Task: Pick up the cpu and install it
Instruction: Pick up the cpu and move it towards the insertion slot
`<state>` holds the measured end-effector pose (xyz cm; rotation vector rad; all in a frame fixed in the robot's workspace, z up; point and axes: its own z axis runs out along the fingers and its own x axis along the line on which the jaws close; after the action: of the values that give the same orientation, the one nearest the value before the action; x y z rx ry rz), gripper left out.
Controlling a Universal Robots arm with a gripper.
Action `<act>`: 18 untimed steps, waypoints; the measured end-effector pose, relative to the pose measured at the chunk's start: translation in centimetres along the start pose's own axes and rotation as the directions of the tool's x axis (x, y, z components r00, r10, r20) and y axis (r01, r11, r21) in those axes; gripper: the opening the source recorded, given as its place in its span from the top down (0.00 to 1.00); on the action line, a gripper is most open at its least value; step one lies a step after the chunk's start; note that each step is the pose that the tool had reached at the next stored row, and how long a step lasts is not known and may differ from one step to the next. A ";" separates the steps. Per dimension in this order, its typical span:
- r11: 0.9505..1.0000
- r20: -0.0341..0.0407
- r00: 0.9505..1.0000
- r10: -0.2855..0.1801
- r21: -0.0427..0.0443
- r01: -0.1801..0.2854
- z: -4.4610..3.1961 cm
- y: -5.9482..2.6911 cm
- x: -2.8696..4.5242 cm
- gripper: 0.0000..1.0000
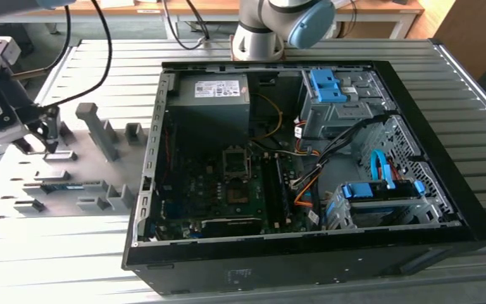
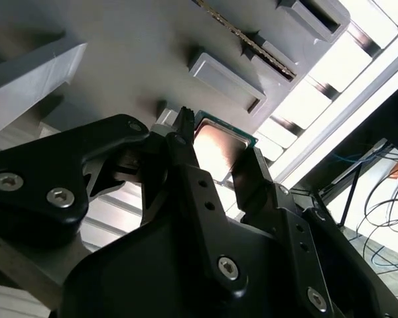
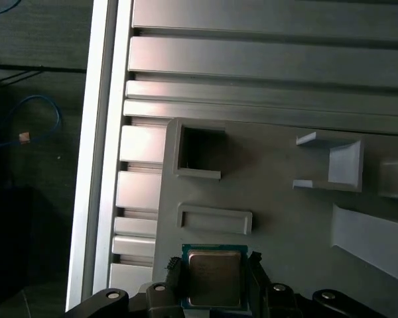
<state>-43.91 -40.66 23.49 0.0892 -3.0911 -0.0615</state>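
Observation:
The cpu [image 3: 213,278] is a small square chip with a shiny metal top and a green rim. It sits between the two black fingers of my gripper [image 3: 215,270], which press on its opposite edges. In the second wrist view the cpu [image 2: 219,141] is likewise clamped in the gripper [image 2: 215,151], just above the grey fixture plate [image 2: 146,53]. In the exterior view my gripper [image 1: 38,143] hangs over the fixture plate [image 1: 74,161] at the exterior view's left, well away from the open computer case [image 1: 311,164]. The dark socket frame [image 1: 237,163] lies on the motherboard inside the case.
An empty square pocket [image 3: 200,151] and a shallow rectangular holder [image 3: 215,219] sit on the fixture plate near the chip. Grey upright holders [image 1: 98,130] stand between gripper and case. Inside the case are a grey power-supply box [image 1: 213,95], blue drive brackets [image 1: 328,85] and loose cables [image 1: 311,171].

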 end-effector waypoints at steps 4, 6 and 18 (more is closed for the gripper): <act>1.000 0.000 1.000 0.000 0.000 0.000 -0.84 0.03 0.04 0.53; 1.000 0.000 1.000 0.000 0.000 0.000 -1.16 0.05 0.06 0.53; 1.000 0.000 1.000 0.000 0.000 0.000 -2.95 0.12 0.14 0.53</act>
<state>-43.91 -40.66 26.44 0.0891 -3.0911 -0.0615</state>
